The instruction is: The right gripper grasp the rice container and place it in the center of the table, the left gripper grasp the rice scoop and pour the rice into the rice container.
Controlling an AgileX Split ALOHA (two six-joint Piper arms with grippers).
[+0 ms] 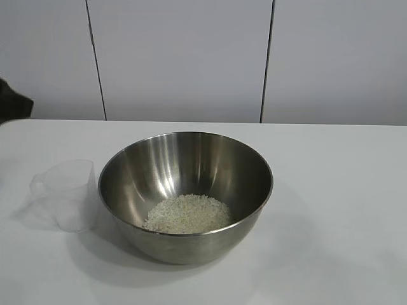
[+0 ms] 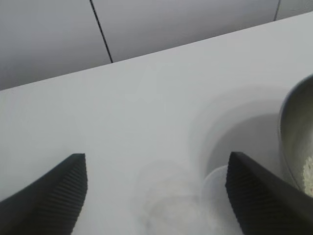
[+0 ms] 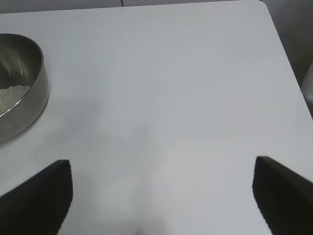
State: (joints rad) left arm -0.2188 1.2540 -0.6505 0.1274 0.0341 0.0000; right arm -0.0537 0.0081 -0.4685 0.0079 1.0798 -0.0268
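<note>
- My left hand (image 2: pixel 156 196) hangs above the bench (image 1: pixel 331 190) with its two ribbed fingers (image 2: pixel 54 196) spread wide and nothing between them; only bare white surface and a faint pale rim show in the gap.
- My right hand (image 3: pixel 161 196) is parked over the bare side of the bench, fingers equally wide apart and empty.
- The rice scoop (image 1: pixel 63 194) stands upright on the bench just beside the rice container (image 1: pixel 184 197), on the side toward the bench's left edge. I cannot tell whether the two touch. It looks empty and clear.
- From my left hand the scoop lies below and slightly toward the container; what I take for its rim (image 2: pixel 215 196) shows faintly next to one fingertip. The left hand is the nearer one to it; the right hand is well apart, across the container.
- The rice container sits near the middle of the bench, upright, its rim level. The rice (image 1: pixel 187 214) forms a low pale heap at the bottom, leaning toward the near wall, with most of the steel bare above it.
- My judgement: the container is placed and the pour looks done, with the scoop set down. Any coming move for my left hand is simply clearing away without clipping the scoop or the container's rim.
</note>
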